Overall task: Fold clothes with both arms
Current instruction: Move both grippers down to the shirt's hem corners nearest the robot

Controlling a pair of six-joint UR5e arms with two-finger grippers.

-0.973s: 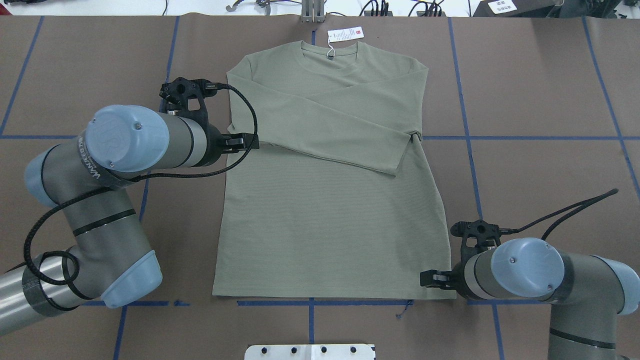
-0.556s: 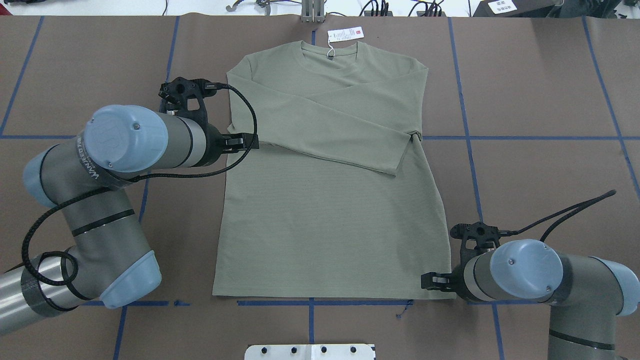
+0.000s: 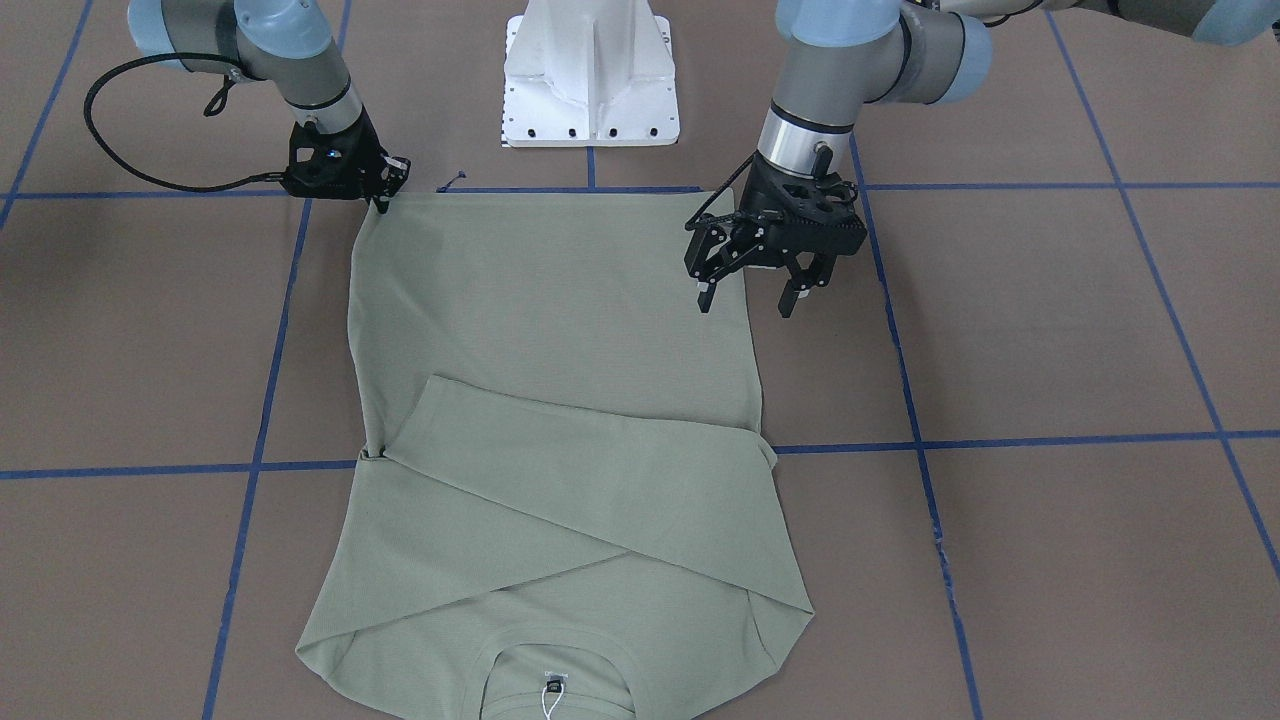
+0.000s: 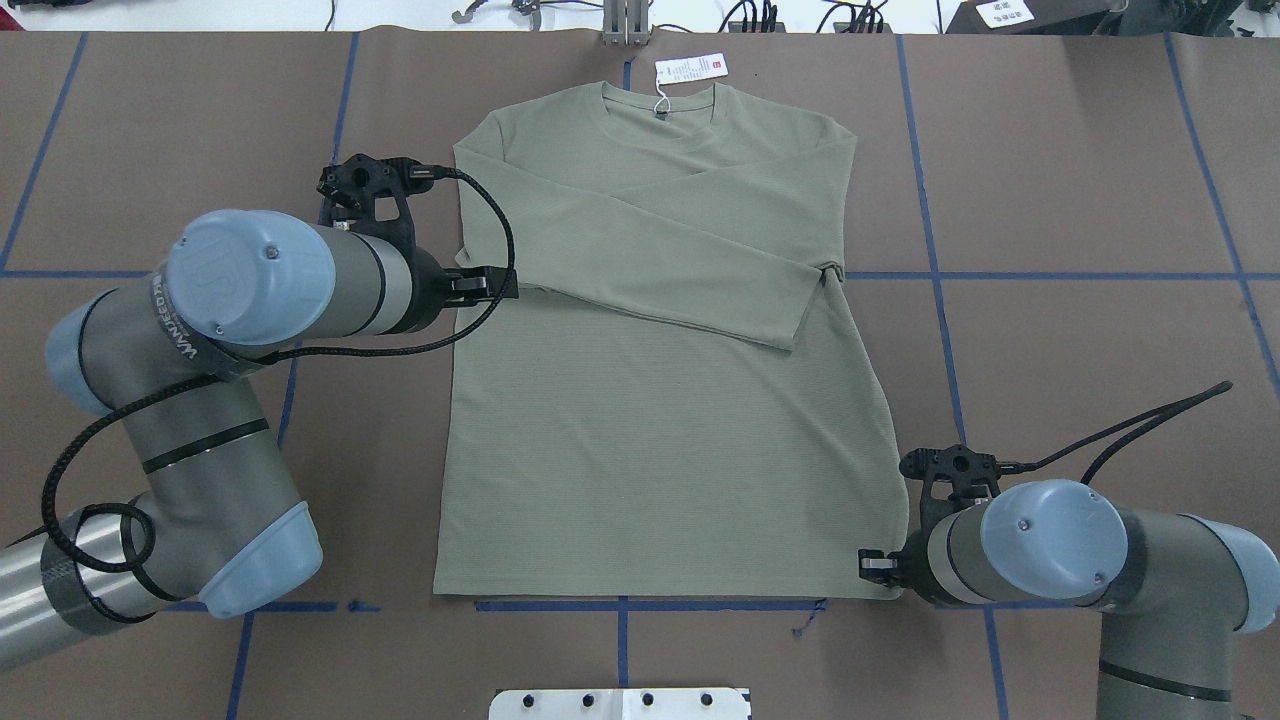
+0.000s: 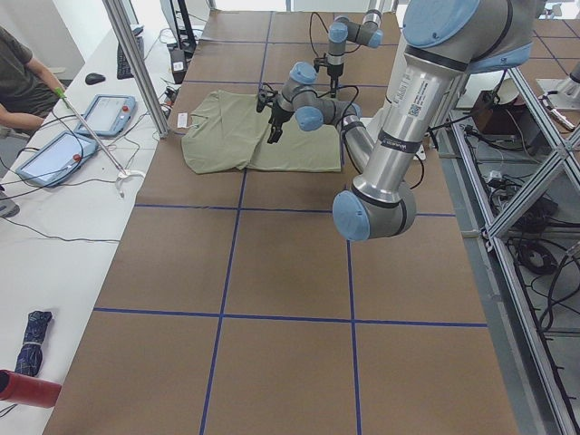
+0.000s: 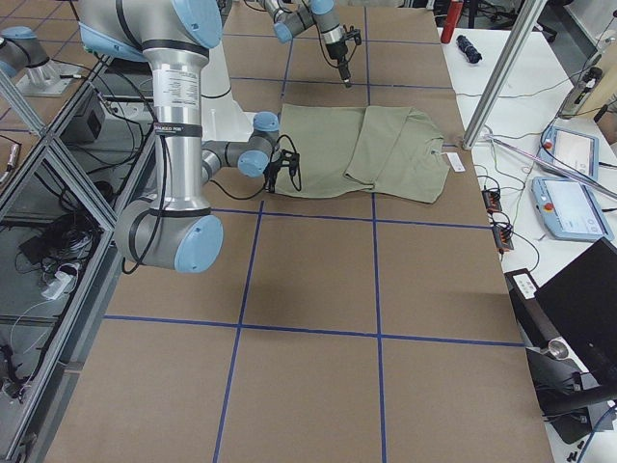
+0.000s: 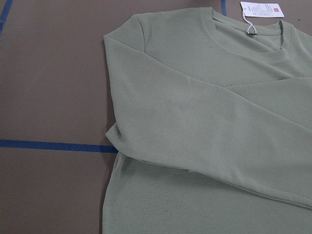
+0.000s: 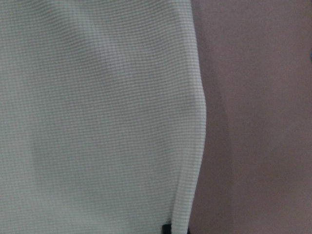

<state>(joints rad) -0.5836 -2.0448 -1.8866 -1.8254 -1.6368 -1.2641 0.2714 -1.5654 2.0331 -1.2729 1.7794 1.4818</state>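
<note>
The pale green long-sleeved shirt (image 4: 660, 450) lies flat on the brown table, both sleeves crossed over its chest, collar and white hang tag (image 4: 690, 68) at the far side. My left gripper (image 3: 745, 300) hovers open well above the shirt's left side edge, near the folded sleeve, with nothing between its fingers (image 3: 703, 298). The left wrist view looks down on that shoulder and sleeve (image 7: 195, 122). My right gripper (image 3: 388, 187) is low at the near right hem corner and shut on the shirt's hem. Knit fabric (image 8: 97, 122) fills the right wrist view.
The white pedestal base (image 3: 590, 80) stands just on the near side of the hem. Blue tape lines (image 4: 935, 275) cross the brown table cover. A metal post (image 4: 625, 25) rises beyond the collar. A person (image 5: 18, 72) sits at a side table with tablets (image 5: 54, 154).
My right gripper has closed on the hem corner, and the shirt's lower hem has slid a little to the right. The left arm has barely moved.
</note>
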